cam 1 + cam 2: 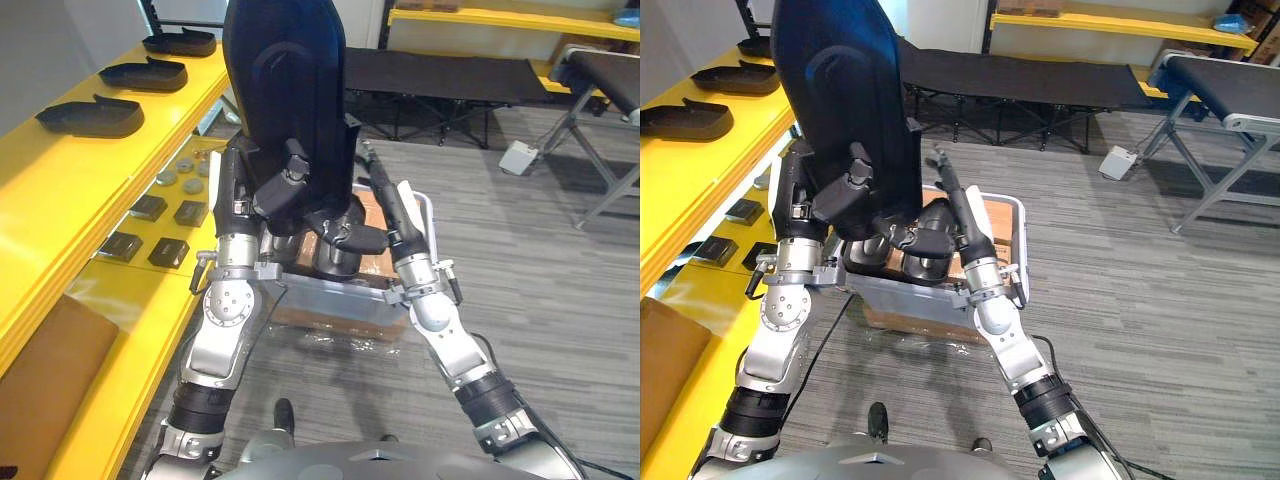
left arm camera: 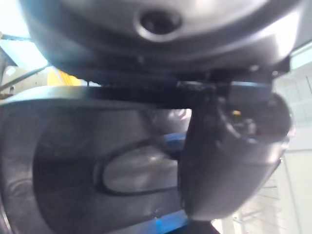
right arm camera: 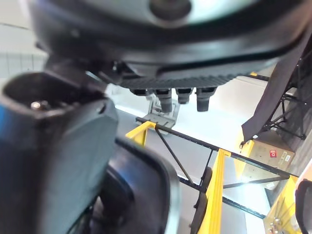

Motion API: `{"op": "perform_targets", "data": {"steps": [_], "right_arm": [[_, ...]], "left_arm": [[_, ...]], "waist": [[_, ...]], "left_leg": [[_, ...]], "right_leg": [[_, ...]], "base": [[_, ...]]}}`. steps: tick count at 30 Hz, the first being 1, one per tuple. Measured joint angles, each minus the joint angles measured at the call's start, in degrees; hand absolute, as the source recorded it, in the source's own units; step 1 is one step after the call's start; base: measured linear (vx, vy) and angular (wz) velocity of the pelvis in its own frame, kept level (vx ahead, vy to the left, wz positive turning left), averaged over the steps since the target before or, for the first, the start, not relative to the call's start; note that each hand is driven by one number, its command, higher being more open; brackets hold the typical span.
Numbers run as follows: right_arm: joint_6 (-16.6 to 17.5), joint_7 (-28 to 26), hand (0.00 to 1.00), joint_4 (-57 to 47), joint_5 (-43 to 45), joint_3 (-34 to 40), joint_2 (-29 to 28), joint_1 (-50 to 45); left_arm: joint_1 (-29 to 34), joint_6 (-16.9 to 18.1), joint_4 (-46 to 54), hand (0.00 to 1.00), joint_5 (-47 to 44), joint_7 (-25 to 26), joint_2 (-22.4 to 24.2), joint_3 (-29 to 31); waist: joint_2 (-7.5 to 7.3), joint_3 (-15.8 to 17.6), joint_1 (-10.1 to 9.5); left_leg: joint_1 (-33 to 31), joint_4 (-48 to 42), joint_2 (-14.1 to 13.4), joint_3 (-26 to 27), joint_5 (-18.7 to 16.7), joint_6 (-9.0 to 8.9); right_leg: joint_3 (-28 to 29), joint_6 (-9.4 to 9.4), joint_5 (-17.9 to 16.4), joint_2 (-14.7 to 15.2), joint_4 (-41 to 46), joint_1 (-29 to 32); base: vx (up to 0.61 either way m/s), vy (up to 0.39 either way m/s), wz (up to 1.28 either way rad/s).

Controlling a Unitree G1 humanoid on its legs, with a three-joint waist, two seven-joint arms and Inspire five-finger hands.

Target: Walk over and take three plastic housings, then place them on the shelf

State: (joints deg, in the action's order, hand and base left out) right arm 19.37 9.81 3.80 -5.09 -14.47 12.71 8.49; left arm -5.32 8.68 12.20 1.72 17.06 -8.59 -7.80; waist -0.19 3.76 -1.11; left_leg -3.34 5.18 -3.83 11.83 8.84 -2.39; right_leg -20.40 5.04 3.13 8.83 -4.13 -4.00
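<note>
I hold a large black plastic housing [image 1: 290, 80] upright in front of me with my left hand. My left hand [image 1: 285, 185] grips its lower left part, with the thumb curled over the front face. My right hand [image 1: 345, 240] is opening near its bottom edge on the right. The left wrist view shows the housing's dark hollow side [image 2: 97, 170] close up, past the thumb [image 2: 229, 161]. Three more black housings [image 1: 90, 117] [image 1: 145, 75] [image 1: 182, 42] lie in a row on the top board of the yellow shelf [image 1: 60, 190] at my left.
The lower shelf board carries small black boxes [image 1: 150, 207], grey discs [image 1: 180, 170] and a brown cardboard sheet [image 1: 40, 350]. A clear crate [image 1: 340, 305] with cardboard boxes stands below my hands. Black cots [image 1: 440, 75], a conveyor [image 1: 605, 75] and a white box [image 1: 518, 157] stand beyond.
</note>
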Motion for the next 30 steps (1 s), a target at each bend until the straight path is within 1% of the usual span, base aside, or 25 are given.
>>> {"op": "perform_targets", "data": {"steps": [2,4,5,6,8,9,10,11,12,14,16,19,20,23,26,27,28,29,30], "right_arm": [[0.0,-2.1,1.0,-1.7,3.8,3.3,0.3,-3.1],[-0.4,-4.9,1.0,-2.3,8.4,5.7,0.7,-5.7],[-1.4,-6.4,1.0,-2.3,11.5,7.2,0.8,-7.0],[-2.0,-7.5,1.0,-2.3,14.8,8.8,0.8,-8.8],[-2.9,-8.7,1.0,-2.3,17.7,11.1,0.5,-11.8],[-2.9,-9.3,1.0,-2.3,18.8,12.4,0.1,-13.3],[-3.1,-9.6,1.0,-2.3,19.8,14.3,-0.7,-15.6],[-3.3,-9.6,1.0,-2.3,19.8,14.7,-1.0,-16.0],[-4.2,-9.3,1.0,-1.8,19.5,16.4,-2.4,-17.3],[-5.3,-9.1,1.0,-1.1,19.6,18.2,-3.8,-18.4],[-6.3,-8.7,1.0,0.7,20.9,20.2,-5.7,-19.8],[-6.7,-8.0,1.0,1.4,22.3,20.6,-7.9,-21.2],[-6.7,-7.9,1.0,1.8,22.3,20.4,-8.9,-21.2],[-6.7,-7.8,1.0,2.3,22.3,18.4,-9.1,-21.1],[-7.0,-8.2,1.0,2.3,22.3,15.8,-9.0,-20.8],[-7.5,-8.4,1.0,2.4,22.3,14.3,-8.9,-20.2],[-7.9,-8.7,1.0,2.8,22.3,12.7,-8.7,-19.2],[-8.0,-9.0,1.0,3.3,22.2,11.9,-8.5,-18.6],[-8.4,-9.6,1.0,4.2,22.1,10.7,-8.3,-17.4]], "left_arm": [[2.2,0.0,-1.0,0.0,3.6,1.8,-0.5,0.4],[4.5,0.0,-2.0,0.0,6.2,3.9,-0.9,1.7],[5.5,0.0,-3.0,0.0,7.3,5.3,-0.9,2.9],[6.2,0.0,-3.8,0.0,7.7,6.3,-0.9,3.9],[7.3,0.3,-4.0,0.0,7.7,7.3,-0.9,5.5],[8.1,1.0,-4.0,0.0,7.6,7.6,-0.9,6.2],[9.4,2.6,-4.0,0.0,6.4,8.0,-0.7,7.6],[9.7,3.2,-4.0,0.0,5.6,8.0,-0.6,7.9],[11.0,5.2,-4.0,0.0,3.0,8.1,0.1,9.2],[12.2,6.4,-4.0,0.0,0.9,8.1,1.4,10.0],[15.0,7.5,-3.0,0.0,-1.4,8.2,3.8,10.1],[19.4,7.8,-0.6,0.0,-4.4,8.2,6.2,10.8],[21.3,7.8,1.1,0.0,-5.7,8.5,7.2,11.6],[24.3,7.9,4.8,0.0,-6.1,9.6,8.7,14.3],[26.6,8.0,9.3,0.0,-6.2,10.3,9.4,18.4],[27.5,8.4,11.0,0.0,-6.2,10.4,10.0,20.6],[28.5,8.8,12.2,0.0,-6.3,10.5,10.6,22.8],[29.1,8.8,12.8,0.0,-6.6,10.7,10.8,23.8],[30.4,9.1,13.4,0.0,-7.4,11.2,11.1,25.6]], "waist": [[0.0,0.0,0.32],[0.0,0.0,1.32],[0.01,0.0,1.45],[0.01,0.0,1.44],[0.02,0.0,1.61],[0.04,0.0,1.74],[0.06,0.0,2.09],[0.07,0.0,2.23],[0.13,-0.1,2.81],[0.31,-0.2,2.97],[0.82,-0.5,3.11],[1.27,-0.8,3.03],[1.27,-0.8,2.85],[1.26,-0.8,1.85],[1.2,-1.0,-0.27],[1.15,-1.3,-1.02],[1.14,-1.3,-2.2],[1.11,-1.3,-2.98],[0.92,-1.6,-4.46]], "left_leg": [[0.1,0.0,-0.1,0.5,-0.2,-0.07],[0.1,0.0,-0.1,0.9,-0.3,-0.15],[0.3,0.0,-0.3,1.4,-0.3,-0.25],[0.4,0.0,-0.5,1.9,-0.4,-0.32],[0.4,0.0,-0.7,2.1,-0.5,-0.49],[0.4,0.0,-0.7,2.3,-0.5,-0.49],[0.6,0.0,-0.8,2.7,-0.5,-0.48],[0.6,0.0,-0.8,2.7,-0.5,-0.49],[0.8,0.0,-0.9,2.8,-0.6,-0.53],[1.0,0.0,-1.0,3.1,-0.6,-0.61],[1.0,0.0,-1.0,3.3,-0.8,-0.61],[1.3,0.0,-1.1,3.4,-1.0,-0.74],[1.6,0.0,-1.2,3.4,-1.3,-1.2],[1.6,0.0,-1.4,2.1,-1.6,-1.5],[0.9,0.0,-1.1,-1.4,-1.3,-1.77],[0.2,0.0,-0.9,-3.2,-1.0,-1.85],[-0.3,0.0,-0.9,-4.8,-0.8,-1.88],[-0.3,0.0,-0.8,-5.6,-0.7,-1.89],[-0.4,0.0,-0.5,-6.9,-0.6,-1.85]], "right_leg": [[0.4,0.03,0.0,0.0,0.0,0.1],[0.7,0.02,0.0,0.0,0.0,0.2],[1.3,0.0,0.0,-0.1,0.0,0.4],[2.0,-0.03,0.0,-0.2,0.0,0.7],[2.2,-0.13,0.0,-0.2,0.0,0.9],[2.4,-0.2,0.0,-0.3,0.0,1.0],[2.7,-0.22,0.0,-0.4,0.0,1.0],[2.8,-0.21,0.0,-0.4,0.0,1.0],[3.0,-0.18,0.0,-0.5,0.0,1.0],[3.5,-0.19,0.0,-0.6,-0.1,1.1],[3.7,-0.21,0.0,-0.6,-0.2,1.1],[3.8,-0.42,-0.2,-0.7,-0.2,0.9],[3.9,-0.45,-0.3,-0.8,-0.2,0.7],[2.7,-0.54,-0.6,-0.8,-0.3,0.0],[-0.8,-0.5,-1.3,-1.0,-0.3,-1.5],[-2.6,-0.4,-1.7,-1.0,-0.3,-1.8],[-4.3,-0.32,-1.9,-1.0,-0.3,-2.3],[-5.1,-0.33,-2.1,-1.1,-0.3,-2.8],[-6.4,-0.4,-2.3,-1.0,-0.2,-3.5]], "base": [[0.02,0.0,-0.13],[0.03,-0.001,-0.1],[0.03,-0.005,-0.26],[0.02,-0.011,-0.25],[0.03,-0.013,-0.14],[0.04,-0.009,-0.14],[0.04,-0.007,-0.12],[0.03,-0.01,-0.12],[0.03,-0.008,-0.09],[0.02,-0.007,-0.12],[0.02,0.0,-0.07],[0.01,0.001,-0.04],[0.0,0.0,0.0],[-0.01,0.001,0.2],[0.0,-0.01,0.6],[0.01,-0.021,0.75],[0.02,-0.028,0.73],[0.03,-0.032,0.66],[0.03,-0.024,0.49]]}}
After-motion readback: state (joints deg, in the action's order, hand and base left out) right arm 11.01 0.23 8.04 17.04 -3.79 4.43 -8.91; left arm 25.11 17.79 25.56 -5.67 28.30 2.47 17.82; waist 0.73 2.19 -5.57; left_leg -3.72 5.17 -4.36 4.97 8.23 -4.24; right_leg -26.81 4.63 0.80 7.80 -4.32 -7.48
